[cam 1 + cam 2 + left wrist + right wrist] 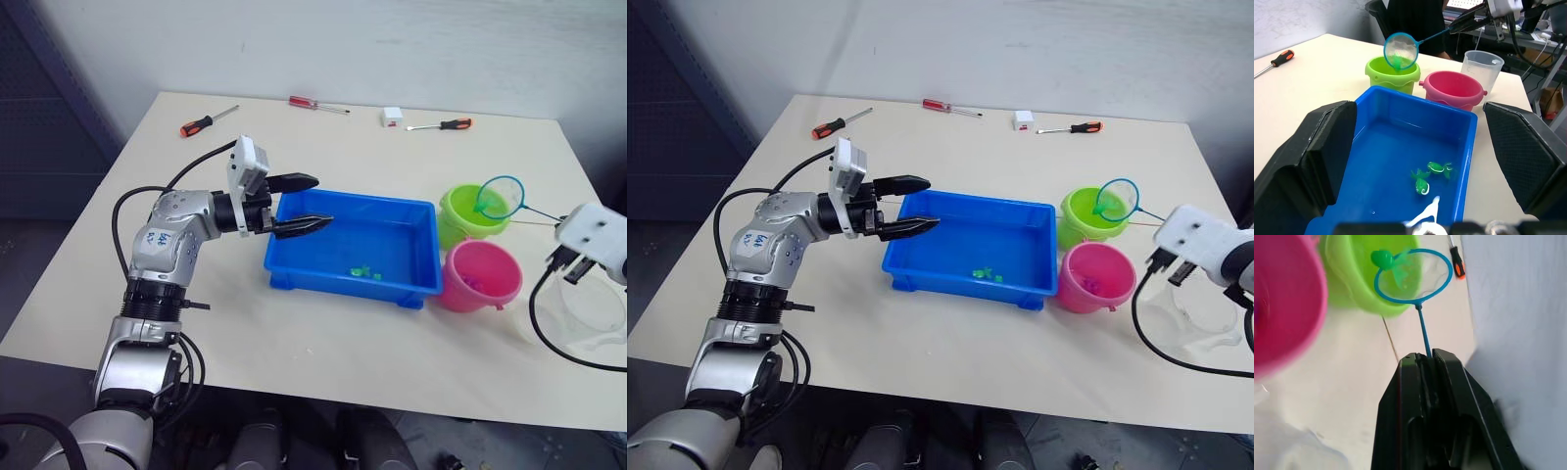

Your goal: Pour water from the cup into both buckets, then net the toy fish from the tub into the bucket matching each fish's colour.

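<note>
While the right claw [1425, 357] stays hidden behind its white wrist housing in the head views, the right wrist view shows its two black fingers [1400, 396] pressed together on the thin handle of the net [501, 198], clamped tight. Net hoop hangs over the lime green bucket [460, 217], with one green toy fish [1382, 258] sitting at the hoop's rim; can't tell if it's inside the mesh or on the edge. Left claw [306, 204] wide apart, holding nothing, hovering over the left end of the blue tub [294, 264], one finger above the rim and one just inside it. Tub sits mid-worktop [323, 343]; two green fish [1431, 175] lie close together on its floor toward the right end. Pink bucket [485, 284] just beside the tub's right front corner, touching or nearly touching the green bucket behind it; something small inside it, too hard to make out. Clear cup [1482, 68] stands upright right of the pink bucket, partly covered by the right arm in the head views. Far edge of worktop: one red-handled screwdriver, two with black-and-orange handles, and a small white box [393, 117]. White smear at the tub's near wall in left wrist view, unclear what it is
</note>
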{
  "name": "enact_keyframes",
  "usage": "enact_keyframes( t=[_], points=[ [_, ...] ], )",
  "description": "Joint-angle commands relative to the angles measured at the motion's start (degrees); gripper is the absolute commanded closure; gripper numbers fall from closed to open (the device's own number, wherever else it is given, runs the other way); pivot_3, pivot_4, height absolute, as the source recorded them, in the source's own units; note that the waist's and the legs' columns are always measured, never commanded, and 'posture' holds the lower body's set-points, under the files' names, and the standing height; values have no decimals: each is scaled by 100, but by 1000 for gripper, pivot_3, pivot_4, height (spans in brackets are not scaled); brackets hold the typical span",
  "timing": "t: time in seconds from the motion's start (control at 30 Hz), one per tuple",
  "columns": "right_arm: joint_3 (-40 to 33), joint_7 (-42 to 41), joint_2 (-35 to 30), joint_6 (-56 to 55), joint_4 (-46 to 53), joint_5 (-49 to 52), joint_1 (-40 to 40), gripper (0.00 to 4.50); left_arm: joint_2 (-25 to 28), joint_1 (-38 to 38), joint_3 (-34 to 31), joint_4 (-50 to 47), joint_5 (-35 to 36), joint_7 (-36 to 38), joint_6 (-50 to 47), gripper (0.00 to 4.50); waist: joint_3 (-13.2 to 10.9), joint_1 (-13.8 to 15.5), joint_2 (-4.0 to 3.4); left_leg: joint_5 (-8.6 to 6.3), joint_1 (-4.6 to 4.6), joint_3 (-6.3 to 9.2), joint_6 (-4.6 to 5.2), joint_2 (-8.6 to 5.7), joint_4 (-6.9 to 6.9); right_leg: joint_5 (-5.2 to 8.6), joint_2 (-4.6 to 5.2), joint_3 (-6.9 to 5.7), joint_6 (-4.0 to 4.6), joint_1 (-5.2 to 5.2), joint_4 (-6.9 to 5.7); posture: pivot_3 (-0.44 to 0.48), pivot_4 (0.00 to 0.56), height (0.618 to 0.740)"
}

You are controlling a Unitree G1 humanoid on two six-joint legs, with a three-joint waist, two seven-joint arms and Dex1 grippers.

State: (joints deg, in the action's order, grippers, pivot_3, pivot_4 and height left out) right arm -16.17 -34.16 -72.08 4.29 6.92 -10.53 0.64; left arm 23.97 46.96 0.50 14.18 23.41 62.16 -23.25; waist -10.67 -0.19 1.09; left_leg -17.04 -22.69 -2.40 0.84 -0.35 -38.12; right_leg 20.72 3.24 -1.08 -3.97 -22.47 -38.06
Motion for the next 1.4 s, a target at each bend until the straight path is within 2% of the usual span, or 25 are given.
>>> enact_keyframes(
  t=[0.03,0.1,0.2,0.33,0.53,0.8,1.07,1.4],
  points=[
    [-173,215,-209,-581,-156,-460,-180,4500,60,75,-15,-64,-11,51,131,48,0,0,0,0,2,0,0,0,0,0,0,0,0,1,-1,0,150,740],
    [-229,229,-410,-984,-325,-701,-237,4500,101,48,60,-31,-98,102,215,48,0,2,0,1,2,-1,-2,0,-1,0,0,0,0,0,-3,0,150,740],
    [-349,121,-265,-1088,-482,-430,-486,4500,203,-44,239,38,-318,226,428,48,0,2,0,1,4,-3,-2,1,-1,0,-2,1,0,2,-1,0,150,740],
    [-299,-620,288,-861,-13,880,-902,4500,341,-189,367,-25,-433,377,474,48,0,-4,0,1,14,-4,-2,3,-1,0,-3,3,0,11,-1,0,150,740],
    [558,-1204,388,-1236,296,708,-1013,4500,646,-685,738,-470,-695,564,467,48,0,0,0,1,20,-4,-2,4,-1,0,-3,5,0,13,-3,0,150,740],
    [1475,-1450,722,-1453,256,294,-1391,4500,822,-1145,773,-1040,-679,450,66,48,0,-9,0,0,20,-4,0,3,-1,0,0,7,0,12,-4,0,150,740],
    [1906,-1668,950,-1459,262,67,-1503,4500,910,-1333,757,-1259,-708,305,-3,48,0,-2,0,0,22,-4,0,3,-6,0,1,7,0,13,-9,0,150,740],
    [1804,-2372,1234,-565,708,1037,-1214,4500,897,-1352,655,-1239,-673,141,40,48,0,-2,0,0,24,-3,0,3,-8,0,1,7,0,15,-12,0,150,740]
  ],
)
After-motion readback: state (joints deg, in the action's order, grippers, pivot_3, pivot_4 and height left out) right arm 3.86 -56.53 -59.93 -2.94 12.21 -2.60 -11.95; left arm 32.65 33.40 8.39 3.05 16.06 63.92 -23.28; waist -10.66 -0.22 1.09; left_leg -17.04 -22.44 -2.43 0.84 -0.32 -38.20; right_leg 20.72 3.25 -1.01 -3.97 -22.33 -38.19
